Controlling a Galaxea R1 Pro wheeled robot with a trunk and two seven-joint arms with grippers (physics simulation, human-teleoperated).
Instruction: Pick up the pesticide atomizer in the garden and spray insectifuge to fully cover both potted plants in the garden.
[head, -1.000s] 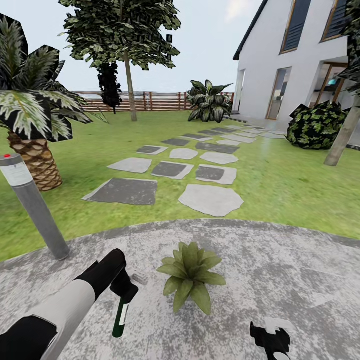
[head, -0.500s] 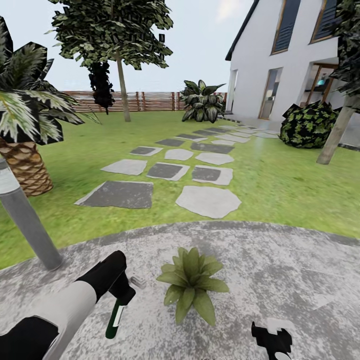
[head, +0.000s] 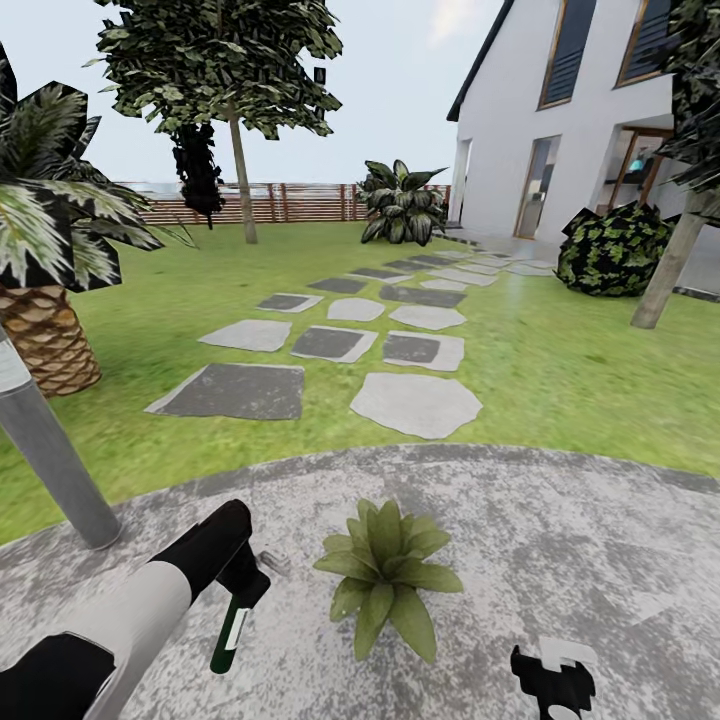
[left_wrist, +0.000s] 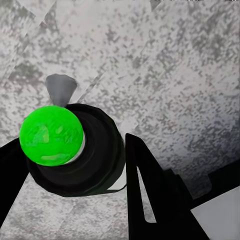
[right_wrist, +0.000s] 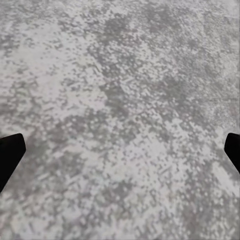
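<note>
Your left end effector (head: 243, 592) is clamping the slim dark green and black pesticide atomizer with the white band (head: 231, 637), which is hanging upright over the round grey speckled stone patio (head: 560, 560). Just to its right, the low green broad-leaved potted plant (head: 388, 574) is sitting on the patio. Your right end effector (head: 553, 685) is hovering near right, its black fingers (right_wrist: 10, 152) spreading wide

No legible text, number, brand or sign is showing on any surface. The white band on the pesticide atomizer (head: 232, 632), hanging below the left gripper's fingers (head: 247, 585), is appearing blank; any print there is too small to read.
</note>
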